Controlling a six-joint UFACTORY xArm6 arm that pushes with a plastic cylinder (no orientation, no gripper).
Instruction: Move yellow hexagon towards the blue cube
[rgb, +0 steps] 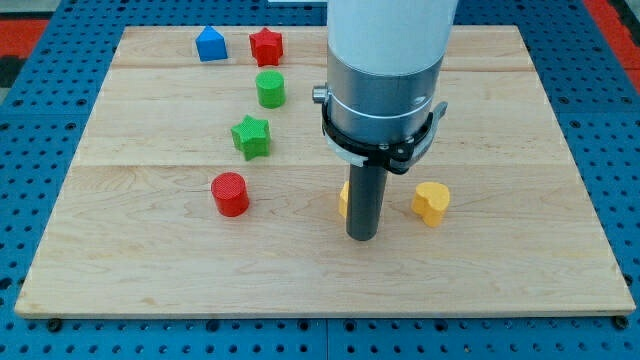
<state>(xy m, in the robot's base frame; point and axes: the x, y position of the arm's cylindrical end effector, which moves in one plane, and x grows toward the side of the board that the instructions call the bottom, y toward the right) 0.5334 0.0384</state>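
The yellow hexagon (343, 200) lies near the board's middle, mostly hidden behind my rod; only its left edge shows. My tip (361, 237) rests on the board just right of and below that block, touching or nearly touching it. The blue block (210, 45), with a peaked top, sits at the view's top left, far up and left of the hexagon.
A red star (265, 45) sits right of the blue block. A green cylinder (270, 89) and a green star (251, 136) lie below it. A red cylinder (230, 193) is left of my tip. A yellow heart (431, 202) lies right of my rod. The wooden board (150, 270) lies on a blue pegboard.
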